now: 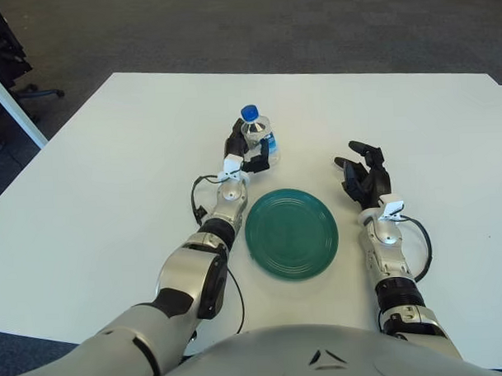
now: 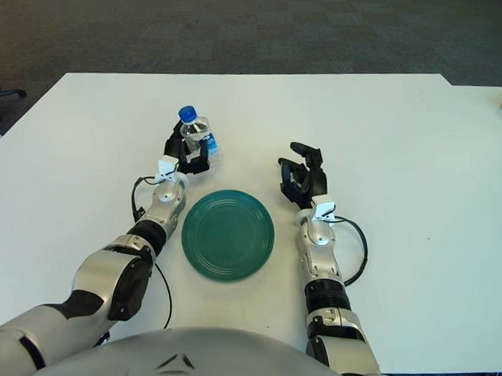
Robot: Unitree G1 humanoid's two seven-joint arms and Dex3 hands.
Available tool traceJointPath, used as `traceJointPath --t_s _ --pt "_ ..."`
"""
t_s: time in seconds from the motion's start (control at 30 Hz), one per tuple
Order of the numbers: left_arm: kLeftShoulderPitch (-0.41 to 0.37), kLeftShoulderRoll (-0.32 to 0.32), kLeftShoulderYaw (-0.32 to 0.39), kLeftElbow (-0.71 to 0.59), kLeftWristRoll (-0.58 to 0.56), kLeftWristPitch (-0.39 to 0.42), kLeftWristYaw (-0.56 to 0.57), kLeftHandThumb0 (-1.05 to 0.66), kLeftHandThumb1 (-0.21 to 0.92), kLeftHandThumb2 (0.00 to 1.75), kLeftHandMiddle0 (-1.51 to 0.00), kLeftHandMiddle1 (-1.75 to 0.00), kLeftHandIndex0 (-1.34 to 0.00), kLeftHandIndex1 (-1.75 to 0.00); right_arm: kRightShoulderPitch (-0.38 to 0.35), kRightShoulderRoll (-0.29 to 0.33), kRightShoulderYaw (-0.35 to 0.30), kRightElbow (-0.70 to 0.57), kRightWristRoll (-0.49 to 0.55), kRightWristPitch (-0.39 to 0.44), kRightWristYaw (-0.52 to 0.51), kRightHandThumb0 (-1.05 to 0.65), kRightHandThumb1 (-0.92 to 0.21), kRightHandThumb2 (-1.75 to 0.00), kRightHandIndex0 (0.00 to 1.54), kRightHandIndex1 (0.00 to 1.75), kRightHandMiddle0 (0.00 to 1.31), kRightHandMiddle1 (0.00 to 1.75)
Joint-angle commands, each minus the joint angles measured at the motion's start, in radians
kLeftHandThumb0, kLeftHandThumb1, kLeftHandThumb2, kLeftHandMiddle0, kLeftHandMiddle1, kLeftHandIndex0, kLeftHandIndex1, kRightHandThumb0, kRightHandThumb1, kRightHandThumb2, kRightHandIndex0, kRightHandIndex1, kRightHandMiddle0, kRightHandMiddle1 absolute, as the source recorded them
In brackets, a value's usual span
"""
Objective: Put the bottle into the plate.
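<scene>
A small clear bottle [image 1: 259, 136] with a blue cap and blue label is held in my left hand [image 1: 248, 151], whose dark fingers are curled around it. The bottle tilts slightly left, just beyond the far left rim of the round green plate [image 1: 290, 233]. Whether its base still touches the table I cannot tell. The plate lies flat on the white table with nothing on it. My right hand [image 1: 364, 174] shows to the right of the plate, fingers spread and holding nothing.
The white table [image 1: 110, 168] spreads wide around both arms. A second white table's corner [image 1: 9, 106] and an office chair base [image 1: 25, 90] stand at far left on the dark carpet.
</scene>
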Motion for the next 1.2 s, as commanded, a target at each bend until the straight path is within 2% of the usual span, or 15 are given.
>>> traceJointPath --t_s 0.0,0.13,0.4,0.7,1.07,1.17 --pt "0.099 -0.005 -0.057 -0.166 0.074 -0.051 0.033 -0.03 0.35 1.20 -1.24 -1.75 -0.96 -1.75 0.029 0.007 -0.002 0.014 0.012 0.036 -0.005 -0.37 -0.78 -0.64 0.55 0.75 0.04 1.14" --pt "0.181 0.011 -0.092 -0.268 0.126 -0.056 0.049 -0.04 0.33 1.21 -1.24 -1.75 -0.96 -1.75 0.034 0.008 -0.001 0.003 0.008 0.042 -0.009 -0.38 -0.78 -0.64 0.53 0.74 0.03 1.15" --pt "0.349 0.034 -0.140 -0.460 0.115 -0.025 -0.053 -0.03 0.34 1.21 -1.23 -1.75 -0.96 -1.75 0.037 0.010 0.001 -0.018 0.001 0.063 -0.026 -0.39 -0.81 -0.61 0.52 0.71 0.03 1.17" --pt "0.576 0.072 -0.221 -0.796 0.157 0.099 -0.126 -0.04 0.34 1.18 -1.22 -1.75 -0.95 -1.75 0.028 0.013 0.008 -0.020 -0.020 0.093 -0.059 -0.40 -0.81 -0.60 0.51 0.70 0.04 1.16" --pt "0.698 0.126 -0.256 -1.016 0.028 0.243 -0.311 -0.05 0.37 1.14 -1.21 -1.75 -0.94 -1.75 -0.002 0.009 0.026 0.027 -0.047 0.094 -0.086 -0.44 -0.88 -0.51 0.47 0.66 0.07 1.09" --pt "0.723 0.139 -0.259 -1.060 0.012 0.280 -0.341 -0.05 0.37 1.13 -1.21 -1.75 -0.93 -1.75 -0.009 0.009 0.027 0.039 -0.048 0.090 -0.089 -0.45 -0.89 -0.49 0.48 0.65 0.08 1.12"
